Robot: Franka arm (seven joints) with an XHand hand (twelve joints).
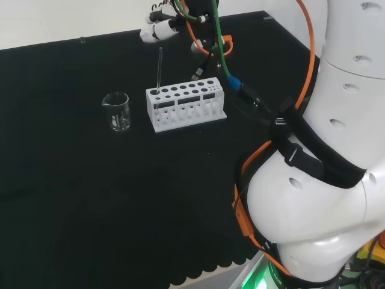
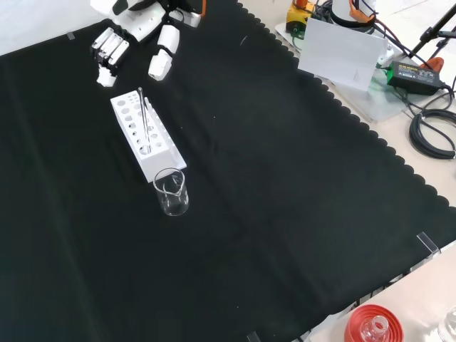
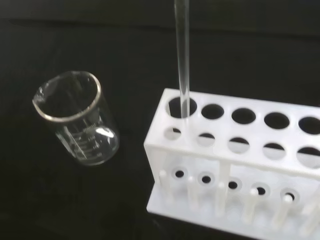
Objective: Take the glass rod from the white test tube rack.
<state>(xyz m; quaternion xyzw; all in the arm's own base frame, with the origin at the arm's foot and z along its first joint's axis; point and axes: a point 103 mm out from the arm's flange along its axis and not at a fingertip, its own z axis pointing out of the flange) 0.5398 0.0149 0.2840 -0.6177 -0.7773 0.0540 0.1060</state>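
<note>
The arm (image 1: 337,180) is built of big rounded glossy white links with small round recessed screw holes. Black straps wrap one link and bind an orange cable (image 1: 310,54) along it; a green cable (image 1: 219,42) with a blue connector runs beside it. The hand (image 2: 135,32) has white blocky finger shells over black parts.

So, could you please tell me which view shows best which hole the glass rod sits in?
The wrist view: the glass rod enters the end hole of the rack, nearest the beaker. The head view and front view show it thin and upright.
</note>
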